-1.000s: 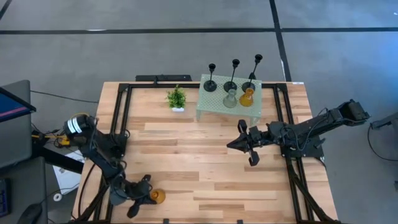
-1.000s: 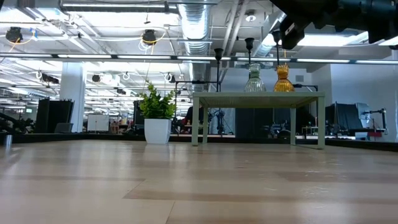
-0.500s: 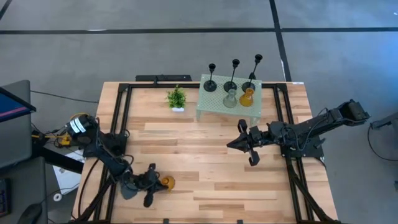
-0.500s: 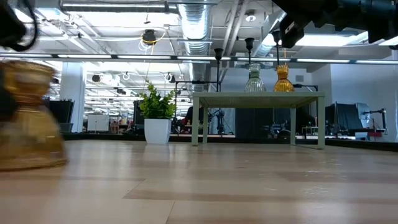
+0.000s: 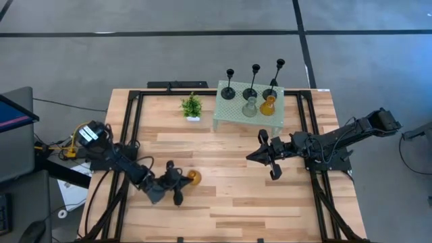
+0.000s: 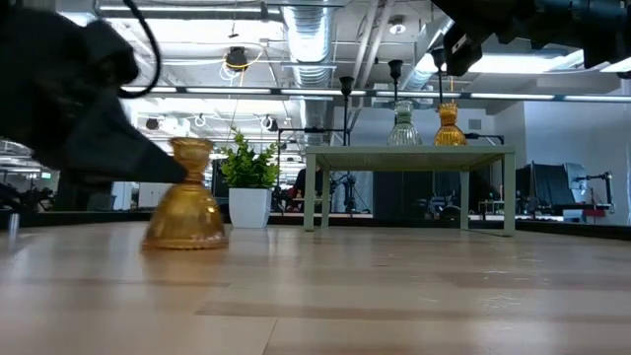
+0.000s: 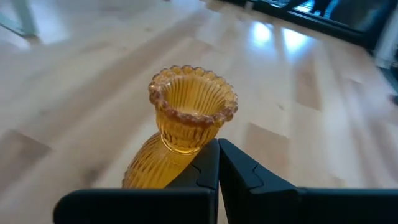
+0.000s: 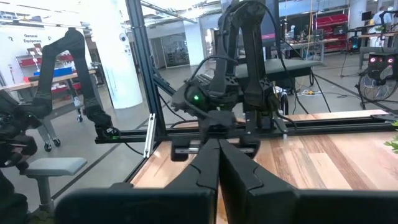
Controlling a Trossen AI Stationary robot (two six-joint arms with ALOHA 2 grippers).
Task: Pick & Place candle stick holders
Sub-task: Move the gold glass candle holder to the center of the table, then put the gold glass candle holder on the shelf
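An amber glass holder [image 5: 194, 177] stands upright on its base on the table's left half; it also shows in the low view [image 6: 187, 202]. My left gripper [image 5: 185, 181] is shut, its fingertips right at this holder's near-left side [image 7: 217, 149]. My right gripper [image 5: 251, 156] is shut and empty, above the table's right middle. On the pale green mesh stand [image 5: 233, 116] at the far edge stand three black thin-stemmed holders [image 5: 253, 81], a clear-grey glass holder [image 5: 250, 106] and a second amber holder [image 5: 268, 105]. My left gripper lies with its shut fingertips [image 7: 208, 155] against the amber holder's narrow neck [image 7: 180, 144], just under its beaded cup. The fingers come from the table's near-left, slanting down. The holder stands upright with its base on the table.
A small green potted plant [image 5: 192, 106] stands left of the mesh stand. Black frame rails [image 5: 132, 121] run along the table's left, right and far sides. Bare wood lies between the amber holder and the stand.
My left gripper has swept from the table's near-left corner toward the far edge and the right. The amber holder has slid along the table ahead of it, staying upright, toward the middle.
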